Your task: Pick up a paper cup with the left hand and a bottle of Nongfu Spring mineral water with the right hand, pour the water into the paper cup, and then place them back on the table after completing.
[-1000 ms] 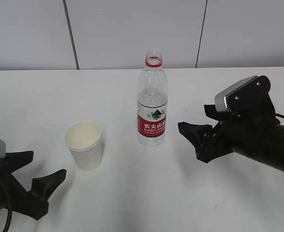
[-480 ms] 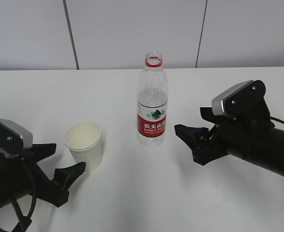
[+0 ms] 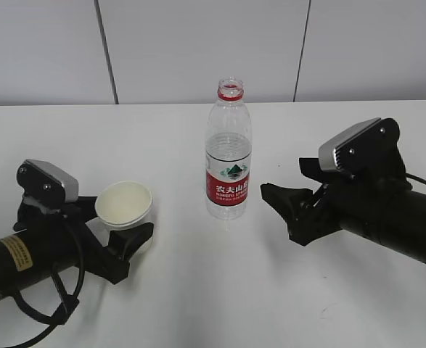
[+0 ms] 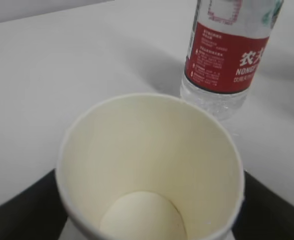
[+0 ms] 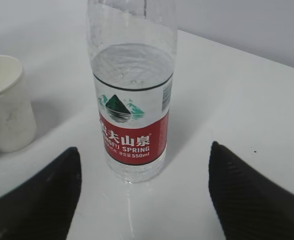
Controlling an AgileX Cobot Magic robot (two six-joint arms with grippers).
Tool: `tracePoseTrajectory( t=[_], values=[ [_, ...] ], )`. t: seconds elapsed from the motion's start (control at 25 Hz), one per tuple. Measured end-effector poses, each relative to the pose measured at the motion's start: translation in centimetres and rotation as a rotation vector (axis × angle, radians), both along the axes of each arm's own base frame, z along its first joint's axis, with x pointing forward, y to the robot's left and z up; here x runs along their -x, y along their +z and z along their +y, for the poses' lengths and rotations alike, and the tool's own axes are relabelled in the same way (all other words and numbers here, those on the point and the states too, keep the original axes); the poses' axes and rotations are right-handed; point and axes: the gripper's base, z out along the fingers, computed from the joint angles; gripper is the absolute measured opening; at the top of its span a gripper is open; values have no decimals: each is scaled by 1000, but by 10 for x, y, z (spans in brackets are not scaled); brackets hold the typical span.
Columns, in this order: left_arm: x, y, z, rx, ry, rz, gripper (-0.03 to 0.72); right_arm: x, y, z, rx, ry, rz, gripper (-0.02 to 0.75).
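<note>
Two grippers low over table (image 3: 198,290), both spread wide. Left hand (image 3: 118,232) straddles cup (image 3: 124,206), fingers either side of cup, contact unclear; cup upright, empty. Right hand (image 3: 289,206) just right of bottle (image 3: 228,156), apart, not touching. Bottle uncapped, upright mid-table, water (image 5: 132,75) about half up. Bare tabletop between cup and bottle, more toward front edge.

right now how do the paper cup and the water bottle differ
The paper cup is short, opaque cream and empty; the water bottle is tall, clear, about half full of water, with a red label. The left gripper already has its open fingers either side of the cup; the right gripper is apart from the bottle. Both stand upright, uncapped, on the table.
</note>
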Motion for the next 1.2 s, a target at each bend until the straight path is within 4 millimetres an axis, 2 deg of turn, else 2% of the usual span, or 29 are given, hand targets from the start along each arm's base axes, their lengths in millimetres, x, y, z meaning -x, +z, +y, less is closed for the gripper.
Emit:
tracePoseTrajectory(
  t=[0.16,0.4,0.8,1.2],
  values=[
    [-4,0,-2,3,-5,-10,539,0,0,0,0,0,0,587],
    [-3,-1,-4,-1,-34,-8,440,-1,-3,0,-1,3,4,587],
    [-2,0,-4,-14,-41,-1,421,-9,-33,9,-66,57,-45,587],
    [-2,13,-2,-41,-31,15,419,-39,-64,20,-83,65,-51,588]
  ],
)
